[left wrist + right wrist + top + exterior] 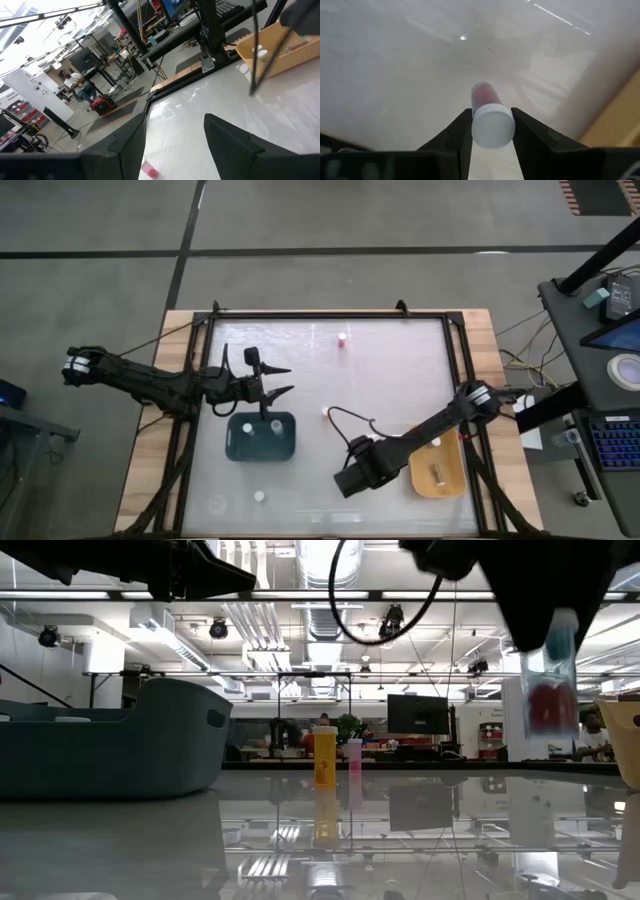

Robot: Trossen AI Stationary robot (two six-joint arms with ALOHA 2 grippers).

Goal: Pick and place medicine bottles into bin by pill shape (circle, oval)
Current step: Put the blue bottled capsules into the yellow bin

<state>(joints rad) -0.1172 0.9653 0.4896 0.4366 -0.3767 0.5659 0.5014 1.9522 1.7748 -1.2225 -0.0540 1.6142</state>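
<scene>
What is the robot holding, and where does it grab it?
The right gripper holds a medicine bottle with a reddish body, pinched at its white cap. The left gripper is open and holds nothing, above the teal bin.

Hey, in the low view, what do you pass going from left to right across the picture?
Dark teal tray → orange bottle → small pink bottle → red bottle held in the right gripper → yellow-orange tray.

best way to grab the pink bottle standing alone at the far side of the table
Grip the pink bottle across its body just under the cap, coming straight down from above. It stands upright with bare table all round, so either open claw fits; the left claw looks nearer.
</scene>
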